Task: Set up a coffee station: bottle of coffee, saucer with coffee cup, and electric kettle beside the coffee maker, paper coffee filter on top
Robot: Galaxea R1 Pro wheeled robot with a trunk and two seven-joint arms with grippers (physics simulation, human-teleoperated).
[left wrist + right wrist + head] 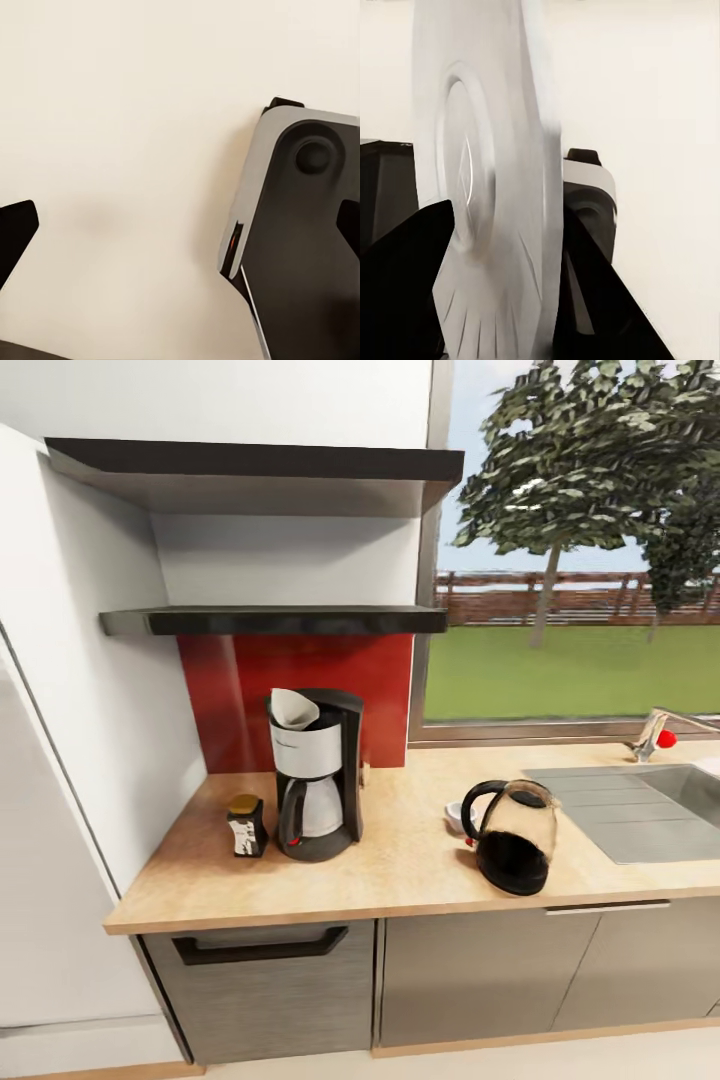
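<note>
1. The saucer [487, 225] is clamped edge-on between the right gripper [502, 247] fingers.
2. On the kitchen countertop [400, 860], the coffee maker [315, 775] has the bottle of coffee [246, 826] at its nine o'clock and the electric kettle [512, 838] at three.
3. I'd level the saucer, then set it between maker and kettle.
4. Lettering is unreadable; the left gripper [180, 240] is open.

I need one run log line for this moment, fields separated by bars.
right gripper: shut on saucer | counter: coffee maker with filter, coffee jar beside, kettle | cup: partly hidden behind kettle
</note>
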